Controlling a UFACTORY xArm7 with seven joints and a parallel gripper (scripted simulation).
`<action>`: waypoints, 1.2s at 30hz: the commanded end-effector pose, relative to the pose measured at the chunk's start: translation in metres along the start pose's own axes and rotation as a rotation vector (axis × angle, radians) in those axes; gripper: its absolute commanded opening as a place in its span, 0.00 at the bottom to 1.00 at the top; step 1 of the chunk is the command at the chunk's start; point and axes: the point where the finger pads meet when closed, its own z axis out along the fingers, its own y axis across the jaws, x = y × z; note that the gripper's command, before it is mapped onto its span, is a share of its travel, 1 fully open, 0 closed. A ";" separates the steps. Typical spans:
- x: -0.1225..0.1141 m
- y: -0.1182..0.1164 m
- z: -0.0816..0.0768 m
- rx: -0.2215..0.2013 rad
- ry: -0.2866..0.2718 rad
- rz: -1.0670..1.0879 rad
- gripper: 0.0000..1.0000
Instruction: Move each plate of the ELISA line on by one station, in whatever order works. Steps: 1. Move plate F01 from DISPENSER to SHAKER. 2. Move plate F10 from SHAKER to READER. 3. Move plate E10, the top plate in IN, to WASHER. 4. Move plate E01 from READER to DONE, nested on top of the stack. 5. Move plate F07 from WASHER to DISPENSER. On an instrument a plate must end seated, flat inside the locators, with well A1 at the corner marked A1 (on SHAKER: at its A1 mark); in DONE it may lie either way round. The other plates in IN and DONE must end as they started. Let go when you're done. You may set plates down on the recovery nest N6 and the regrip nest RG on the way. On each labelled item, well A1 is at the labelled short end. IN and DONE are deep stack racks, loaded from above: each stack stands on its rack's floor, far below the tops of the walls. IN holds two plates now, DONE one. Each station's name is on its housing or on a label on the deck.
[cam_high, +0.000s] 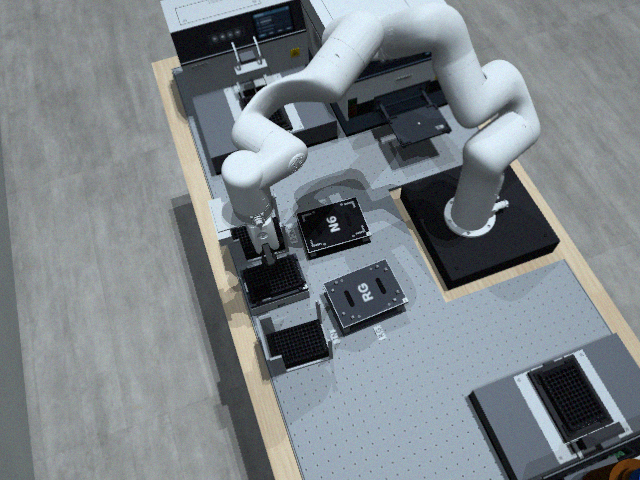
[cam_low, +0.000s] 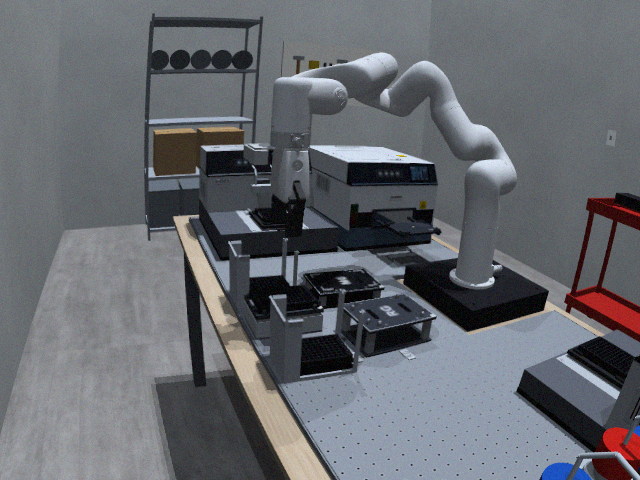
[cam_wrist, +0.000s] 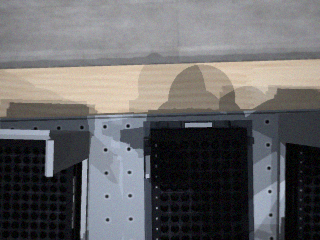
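Observation:
My gripper (cam_high: 267, 259) (cam_low: 291, 227) is open and empty. It hangs high above the left deck edge, over the gap between the far stack rack and the low housing beside it. A black well plate (cam_high: 273, 281) (cam_low: 302, 298) (cam_wrist: 200, 185) lies flat on that housing. The far rack holds a plate (cam_high: 242, 240) (cam_low: 263, 289) (cam_wrist: 302, 195). The near rack holds a plate (cam_high: 298, 343) (cam_low: 323, 353) (cam_wrist: 30, 195). The back left instrument carries a plate (cam_high: 280, 118). The front right instrument carries a plate (cam_high: 568, 397) (cam_low: 604, 356). The reader tray (cam_high: 416, 124) (cam_low: 408, 226) shows no wells. I cannot read any plate label.
Nest N6 (cam_high: 333, 224) (cam_low: 341, 281) and nest RG (cam_high: 367, 291) (cam_low: 387, 311) stand bare right of the racks. Tall rack walls and posts (cam_low: 238, 268) rise below my gripper. The arm's black base (cam_high: 516, 242) sits mid-right. A red cart (cam_low: 610, 258) stands off the table.

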 end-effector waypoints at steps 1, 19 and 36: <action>0.001 -0.001 -0.001 0.000 0.004 0.000 1.00; 0.001 -0.001 0.021 0.000 0.004 0.000 1.00; 0.001 -0.001 0.041 0.000 0.004 0.000 1.00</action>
